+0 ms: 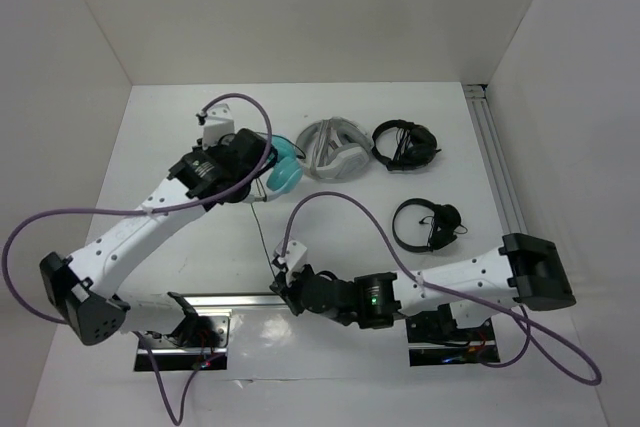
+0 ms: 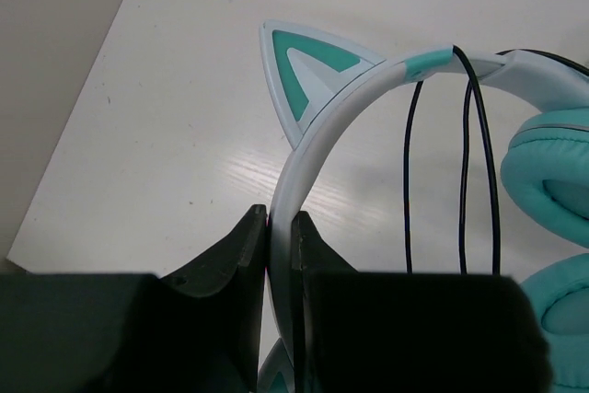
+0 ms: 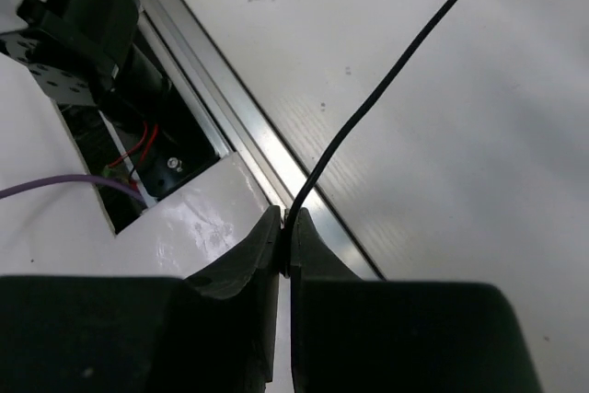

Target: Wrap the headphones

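Observation:
The teal headphones (image 1: 283, 169) hang above the table's back, left of the middle, partly under my left gripper (image 1: 252, 172). In the left wrist view my left gripper (image 2: 280, 227) is shut on the whitish headband (image 2: 322, 131), below a cat ear (image 2: 299, 71). The thin black cable (image 2: 464, 172) hangs in loops over the headband beside the teal ear cups (image 2: 557, 172). The cable (image 1: 263, 237) runs toward the front. My right gripper (image 1: 277, 282) is shut on it near the front rail, seen pinched in the right wrist view (image 3: 285, 232), with the cable (image 3: 386, 80) stretching up and away.
A grey-white strapped headset (image 1: 332, 150) lies right of the teal headphones. Black headphones (image 1: 405, 143) sit at the back right, another black pair (image 1: 430, 223) nearer the right arm. A metal rail (image 3: 239, 121) runs along the front edge.

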Robot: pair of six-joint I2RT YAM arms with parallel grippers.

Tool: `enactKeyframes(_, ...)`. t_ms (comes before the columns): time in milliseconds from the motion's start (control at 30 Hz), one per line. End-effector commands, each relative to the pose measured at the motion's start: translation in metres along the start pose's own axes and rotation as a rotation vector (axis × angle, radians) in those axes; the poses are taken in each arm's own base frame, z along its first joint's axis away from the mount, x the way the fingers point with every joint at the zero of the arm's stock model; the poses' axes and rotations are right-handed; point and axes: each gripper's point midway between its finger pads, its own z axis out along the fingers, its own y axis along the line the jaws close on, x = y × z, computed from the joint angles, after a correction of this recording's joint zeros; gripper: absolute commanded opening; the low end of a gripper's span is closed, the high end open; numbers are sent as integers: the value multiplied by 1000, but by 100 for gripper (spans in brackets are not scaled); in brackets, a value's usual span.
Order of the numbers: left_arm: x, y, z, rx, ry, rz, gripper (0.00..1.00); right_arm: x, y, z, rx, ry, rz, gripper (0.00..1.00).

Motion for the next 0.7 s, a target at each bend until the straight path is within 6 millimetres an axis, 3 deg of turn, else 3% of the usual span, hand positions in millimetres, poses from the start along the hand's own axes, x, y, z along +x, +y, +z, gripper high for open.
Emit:
enactKeyframes(0,-9,-10,-6,-28,-46,-3,0,-29,-21,-26,145,-7,-105,0)
enactKeyframes(67,-3,-15,-9,-17,-36,60,0,-53,-17,-40,130,-45,-102,0)
enactKeyframes(167,14,-25,-10,37,1,160,0,-75,-32,-57,183,-77,-140,0)
enactKeyframes(300,26,-47,-24,258,5,228,0,-79,-60,-73,302,-58,-232,0)
enactKeyframes(367,32,-41,-29,330,-10,287,0,-79,-81,-81,409,-57,-268,0)
enactKeyframes(467,54,-56,-35,469,3,407,0,-85,-88,-89,437,-61,-293,0)
enactKeyframes(600,78,-76,-59,607,22,499,0,-95,-96,-94,465,-71,-315,0)
enactKeyframes(667,94,-86,-71,667,38,569,0,-101,-108,-93,505,-73,-303,0)
